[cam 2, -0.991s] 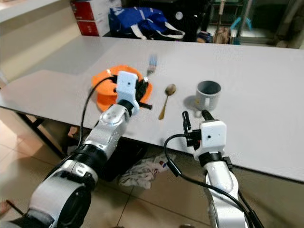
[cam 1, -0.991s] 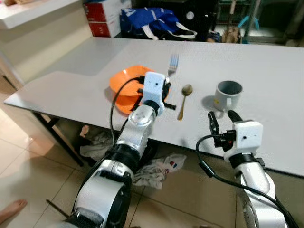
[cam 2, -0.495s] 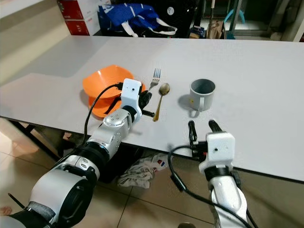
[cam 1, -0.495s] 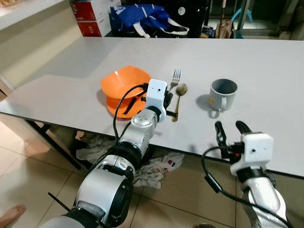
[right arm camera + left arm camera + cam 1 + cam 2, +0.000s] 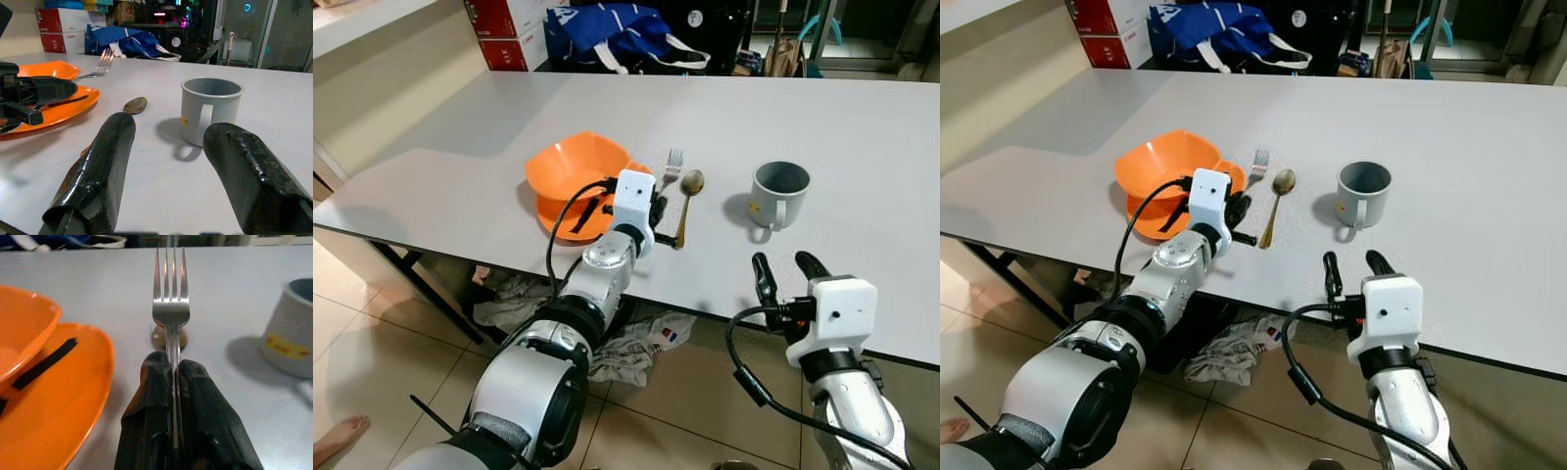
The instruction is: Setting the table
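Left gripper (image 5: 172,377) clamped the fork (image 5: 170,293) handle between its jaws; right gripper (image 5: 171,161) spread, ungrasping. Counted: 1 fork, 1 spoon (image 5: 686,201), 1 mug (image 5: 777,194).

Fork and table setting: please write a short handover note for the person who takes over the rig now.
Left gripper: shut on the fork, held by its handle, tines pointing forward, between the orange plate and the spoon.
Right gripper: open, holding nothing, low at the table's near edge, facing the grey mug.
On the table: orange bowl sits on the plate; spoon lies right of it; mug further right.
Left to do: set the fork down beside the plate and release.
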You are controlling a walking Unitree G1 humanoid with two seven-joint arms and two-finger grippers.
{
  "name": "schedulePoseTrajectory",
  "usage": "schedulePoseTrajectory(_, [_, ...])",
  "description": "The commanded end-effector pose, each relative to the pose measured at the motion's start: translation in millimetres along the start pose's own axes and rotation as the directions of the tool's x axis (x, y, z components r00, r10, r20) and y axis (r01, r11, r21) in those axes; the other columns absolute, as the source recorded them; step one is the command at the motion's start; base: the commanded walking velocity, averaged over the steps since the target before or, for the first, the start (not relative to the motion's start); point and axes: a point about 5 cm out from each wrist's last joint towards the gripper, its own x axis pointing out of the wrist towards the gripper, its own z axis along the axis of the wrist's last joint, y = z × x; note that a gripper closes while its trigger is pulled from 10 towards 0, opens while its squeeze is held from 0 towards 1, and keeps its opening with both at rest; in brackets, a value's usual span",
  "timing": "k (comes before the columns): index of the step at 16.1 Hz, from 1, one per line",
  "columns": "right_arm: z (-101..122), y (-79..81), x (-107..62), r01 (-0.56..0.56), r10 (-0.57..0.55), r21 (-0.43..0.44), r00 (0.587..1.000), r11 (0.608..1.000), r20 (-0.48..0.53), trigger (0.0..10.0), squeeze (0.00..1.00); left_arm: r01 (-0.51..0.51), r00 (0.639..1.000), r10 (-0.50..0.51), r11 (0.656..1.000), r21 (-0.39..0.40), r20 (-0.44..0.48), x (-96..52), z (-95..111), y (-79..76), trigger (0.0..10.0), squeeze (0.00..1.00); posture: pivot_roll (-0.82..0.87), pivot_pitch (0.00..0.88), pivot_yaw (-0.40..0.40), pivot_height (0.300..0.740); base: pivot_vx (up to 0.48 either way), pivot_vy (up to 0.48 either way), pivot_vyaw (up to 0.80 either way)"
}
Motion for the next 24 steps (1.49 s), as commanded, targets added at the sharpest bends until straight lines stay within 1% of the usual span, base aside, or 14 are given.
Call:
schedulePoseTrajectory(1, [-0.4,3.1,3.8,-0.004,0.004,-0.001,1.000,1.000,0.000,10.0,0.00,0.161,0.983,-0.155,0.986,-0.052,0.096,9.8,20.1,-55.6,10.0,0.00,-0.20,0.000,0.166,0.740,0.000,0.000,0.00])
schedulePoseTrajectory(3, [-1.4,-3.4,11.7,0.046,-0.046,0.023,0.999,0.999,0.014,10.0,0.00,0.122,0.985,-0.115,0.992,-0.043,0.131,2.3,19.5,-21.0,10.0,0.00,-0.17,0.000,0.168,0.740,0.000,0.000,0.00])
schedulePoseTrajectory(5, [-3.8,-10.3,22.3,0.092,-0.093,0.048,0.995,0.995,0.025,10.0,0.00,0.075,0.986,-0.075,0.997,0.005,0.148,-5.7,18.7,-1.2,10.0,0.00,-0.14,0.000,0.163,0.740,0.000,0.000,0.00])
schedulePoseTrajectory(6, [-3.5,-11.9,24.8,0.106,-0.107,0.055,0.994,0.993,0.030,10.0,0.00,0.053,0.986,-0.052,0.999,0.001,0.161,-6.8,21.0,3.9,10.0,0.00,-0.13,0.000,0.160,0.740,0.000,0.000,0.00])
schedulePoseTrajectory(8, [-3.2,-17.4,39.8,0.146,-0.151,0.092,0.988,0.985,0.044,10.0,0.00,-0.063,0.980,0.071,0.997,-0.049,0.188,-11.9,29.7,29.5,10.0,0.00,-0.10,0.000,0.150,0.740,0.000,0.000,0.00])
schedulePoseTrajectory(10, [-2.0,-15.2,47.8,0.132,-0.138,0.091,0.988,0.987,0.063,10.0,0.00,-0.072,0.968,0.082,0.996,-0.052,0.237,-20.2,34.7,37.6,10.0,0.00,-0.08,0.000,0.144,0.740,0.000,0.000,0.00])
schedulePoseTrajectory(12, [-1.2,-19.0,49.4,0.160,-0.169,0.106,0.982,0.981,0.084,10.0,0.00,-0.068,0.952,0.065,0.998,-0.001,0.299,-35.7,38.4,47.6,10.0,0.00,-0.08,0.000,0.144,0.740,0.000,0.000,0.00])
schedulePoseTrajectory(13, [-1.1,-22.1,49.0,0.181,-0.192,0.119,0.977,0.976,0.088,10.0,0.00,-0.073,0.956,0.072,0.997,-0.008,0.285,-43.3,33.6,55.2,10.0,0.00,-0.08,0.000,0.144,0.740,0.000,0.000,0.00])
schedulePoseTrajectory(15, [-3.9,-24.6,46.9,0.189,-0.200,0.120,0.976,0.975,0.088,10.0,0.00,-0.071,0.965,0.068,0.998,0.003,0.254,-55.6,26.2,58.8,10.0,0.00,-0.07,0.000,0.140,0.740,0.000,0.000,0.00])
schedulePoseTrajectory(17, [-7.1,-25.6,46.6,0.189,-0.199,0.116,0.976,0.975,0.087,10.0,0.00,0.105,0.974,-0.121,0.990,0.091,0.190,-65.4,15.1,29.6,10.0,0.00,-0.06,0.000,0.134,0.740,0.000,0.000,0.00])
schedulePoseTrajectory(19, [-6.7,-25.9,47.6,0.190,-0.201,0.115,0.975,0.975,0.093,10.0,0.00,0.168,0.962,-0.200,0.970,0.174,0.185,-77.9,5.6,19.7,10.0,0.00,-0.06,0.000,0.137,0.740,0.000,0.000,0.00])
schedulePoseTrajectory(21, [-6.5,-25.9,48.0,0.189,-0.200,0.113,0.975,0.975,0.097,10.0,0.00,0.135,0.966,-0.163,0.980,0.145,0.200,-78.4,5.9,26.2,10.0,0.00,-0.07,0.000,0.138,0.740,0.000,0.000,0.00])
schedulePoseTrajectory(22, [-6.6,-24.7,48.4,0.181,-0.192,0.103,0.976,0.978,0.099,10.0,0.00,0.090,0.972,-0.113,0.989,0.119,0.205,-77.5,7.4,30.8,10.0,0.00,-0.07,0.000,0.140,0.740,0.000,0.000,0.00])
schedulePoseTrajectory(24, [-7.6,-23.1,48.6,0.172,-0.181,0.097,0.979,0.980,0.090,10.0,0.00,0.075,0.976,-0.096,0.991,0.109,0.196,-77.0,8.4,32.5,10.0,0.00,-0.07,0.000,0.139,0.740,0.000,0.000,-0.40])
